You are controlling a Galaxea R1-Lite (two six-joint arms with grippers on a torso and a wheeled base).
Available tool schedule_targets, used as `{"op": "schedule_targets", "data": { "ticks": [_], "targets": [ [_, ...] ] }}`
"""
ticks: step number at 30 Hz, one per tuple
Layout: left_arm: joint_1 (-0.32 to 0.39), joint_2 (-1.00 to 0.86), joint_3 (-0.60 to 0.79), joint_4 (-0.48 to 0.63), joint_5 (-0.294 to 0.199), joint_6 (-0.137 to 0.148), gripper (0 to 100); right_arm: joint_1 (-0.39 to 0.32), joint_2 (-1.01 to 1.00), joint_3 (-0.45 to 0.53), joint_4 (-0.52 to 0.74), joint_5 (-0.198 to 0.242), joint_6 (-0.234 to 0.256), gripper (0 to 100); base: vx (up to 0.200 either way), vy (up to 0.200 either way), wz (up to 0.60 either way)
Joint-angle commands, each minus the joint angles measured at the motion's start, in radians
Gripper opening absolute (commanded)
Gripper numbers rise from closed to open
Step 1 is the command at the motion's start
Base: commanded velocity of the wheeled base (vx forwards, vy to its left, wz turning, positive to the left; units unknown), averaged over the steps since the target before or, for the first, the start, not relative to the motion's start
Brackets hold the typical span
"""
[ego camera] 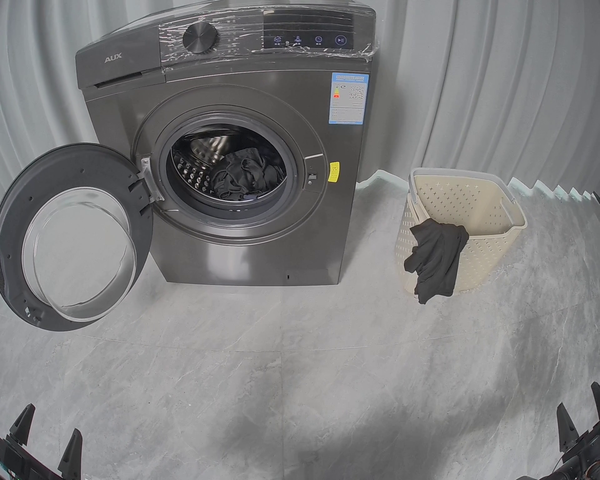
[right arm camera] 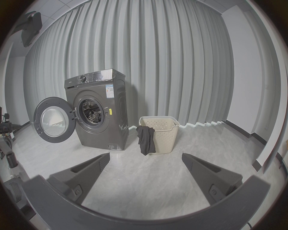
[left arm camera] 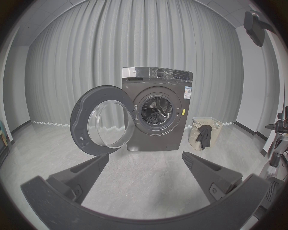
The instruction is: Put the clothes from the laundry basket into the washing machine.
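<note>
Washing machine [ego camera: 250, 262] was satin grey metal, glossy film [ego camera: 262, 28] on top; laundry basket [ego camera: 494, 209] beside it cream plastic, its cloth [ego camera: 437, 256] matt black.

The bottom edge of the head view cuts off the left pincer [ego camera: 51, 420] and the right pincer [ego camera: 577, 395] below their fingertips. The door [ego camera: 75, 165] of the washing machine [ego camera: 250, 259] loses its left rim at the edge. How many pieces the dark clothes [ego camera: 244, 175] in the drum [ego camera: 199, 150] are, I cannot tell.
</note>
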Motion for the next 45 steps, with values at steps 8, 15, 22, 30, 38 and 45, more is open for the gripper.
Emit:
{"op": "schedule_targets", "data": {
  "ticks": [8, 15, 22, 30, 38, 45],
  "targets": [
    [0.0, -0.011, 0.016, -0.001, 0.005, -0.01, 100, 0.0, -0.013, 0.018, 0.0, 0.0, 0.001, 100, 0.0, -0.175, 0.0],
    [0.0, -0.011, 0.016, -0.001, 0.006, -0.014, 100, 0.0, -0.013, 0.018, 0.0, 0.0, 0.0, 100, 0.0, 0.0, 0.0],
    [0.0, -0.011, 0.015, -0.001, 0.015, -0.027, 100, -0.001, -0.013, 0.018, 0.0, 0.0, 0.0, 100, 0.0, -0.171, 0.0],
    [0.0, -0.011, 0.016, -0.001, 0.015, -0.025, 100, -0.001, -0.013, 0.016, 0.0, 0.0, -0.002, 100, 0.0, -0.2, 0.0],
    [0.0, -0.011, 0.016, -0.001, 0.015, -0.025, 100, -0.003, -0.013, 0.018, 0.0, 0.0, -0.002, 100, 0.0, -0.2, 0.0],
    [0.0, -0.011, 0.016, -0.001, 0.015, -0.027, 100, -0.001, -0.013, 0.018, 0.0, 0.0, -0.002, 100, 0.0, -0.057, 0.0]
  ]
}}
